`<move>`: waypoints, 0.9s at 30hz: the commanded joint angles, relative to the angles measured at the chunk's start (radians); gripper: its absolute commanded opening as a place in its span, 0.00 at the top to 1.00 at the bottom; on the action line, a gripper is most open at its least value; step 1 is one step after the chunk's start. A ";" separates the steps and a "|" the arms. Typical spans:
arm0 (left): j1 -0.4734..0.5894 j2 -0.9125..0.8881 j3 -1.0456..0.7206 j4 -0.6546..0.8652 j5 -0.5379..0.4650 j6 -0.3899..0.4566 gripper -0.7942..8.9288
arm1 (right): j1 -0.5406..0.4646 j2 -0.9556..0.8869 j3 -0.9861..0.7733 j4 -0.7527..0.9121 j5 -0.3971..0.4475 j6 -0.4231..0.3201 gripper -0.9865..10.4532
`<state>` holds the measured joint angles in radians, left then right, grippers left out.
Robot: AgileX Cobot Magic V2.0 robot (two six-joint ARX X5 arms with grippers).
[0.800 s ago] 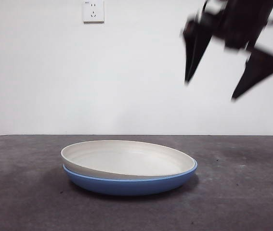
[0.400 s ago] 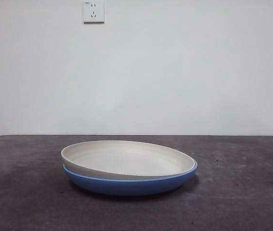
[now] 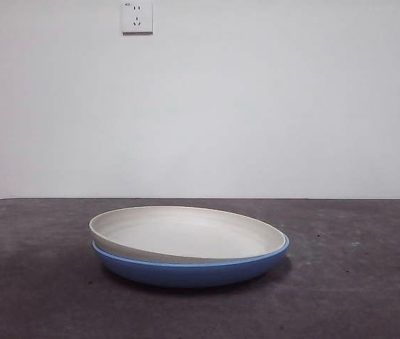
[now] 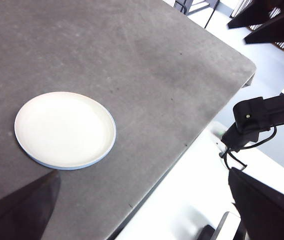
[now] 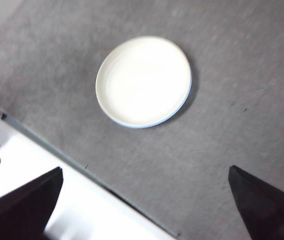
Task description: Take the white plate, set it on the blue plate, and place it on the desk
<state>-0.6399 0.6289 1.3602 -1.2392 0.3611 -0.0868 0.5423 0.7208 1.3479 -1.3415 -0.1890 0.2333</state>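
White plate (image 3: 185, 234) sits tilted inside blue plate (image 3: 192, 270) on desk (image 3: 355, 296), both grippers, left (image 4: 142, 210) and right (image 5: 147, 210), high above, jaws spread, empty.

Open desk (image 3: 369, 282) around stacked plates (image 3: 185, 244)

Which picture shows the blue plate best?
The front view: the blue plate shows its whole side there, under the white plate. From the two wrist views, looking down, the white plate covers it and only a thin blue edge peeks out.
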 commanded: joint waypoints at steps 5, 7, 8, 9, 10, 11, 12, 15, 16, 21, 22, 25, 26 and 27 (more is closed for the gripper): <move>-0.008 0.004 0.013 -0.053 0.002 0.018 0.31 | 0.006 -0.114 0.014 -0.070 0.006 0.023 0.38; -0.008 0.004 0.013 -0.063 0.002 0.018 0.31 | 0.006 -0.135 0.014 -0.070 0.007 0.023 0.38; -0.008 0.004 0.013 -0.066 0.002 0.018 0.31 | 0.006 -0.143 0.014 -0.070 0.006 0.023 0.38; -0.008 0.004 0.013 -0.068 0.002 0.018 0.31 | 0.006 -0.147 0.014 -0.070 0.006 0.023 0.38; -0.008 0.004 0.013 -0.071 0.002 0.018 0.31 | 0.006 -0.149 0.014 -0.070 0.007 0.023 0.38; -0.008 0.005 0.013 -0.073 0.002 0.018 0.32 | 0.006 -0.149 0.014 -0.070 0.007 0.023 0.38; -0.008 0.004 0.013 -0.074 0.002 0.018 0.34 | 0.006 -0.149 0.014 -0.070 0.007 0.023 0.38; -0.008 0.004 0.013 -0.078 0.002 0.018 0.51 | 0.006 -0.148 0.014 -0.070 0.006 0.024 0.49; -0.008 0.004 0.013 -0.079 0.002 0.018 0.61 | 0.006 -0.148 0.013 -0.070 0.006 0.025 0.63; -0.008 0.004 0.013 -0.077 0.002 0.018 0.90 | 0.006 -0.148 0.013 -0.070 0.012 0.026 0.90; -0.008 0.004 0.013 -0.077 0.002 0.018 0.90 | 0.006 -0.148 0.013 -0.070 0.012 0.026 0.90; -0.008 0.004 0.013 -0.077 0.002 0.017 0.90 | 0.006 -0.148 0.013 -0.069 0.010 0.025 0.90; -0.008 0.004 0.013 -0.076 0.002 0.017 0.90 | 0.006 -0.148 0.014 -0.069 0.010 0.025 0.90; -0.008 0.004 0.013 -0.076 0.002 0.017 0.90 | 0.006 -0.148 0.014 -0.069 0.010 0.025 0.90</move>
<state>-0.6399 0.6289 1.3602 -1.3220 0.3614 -0.0837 0.5423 0.5667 1.3479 -1.3415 -0.1806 0.2512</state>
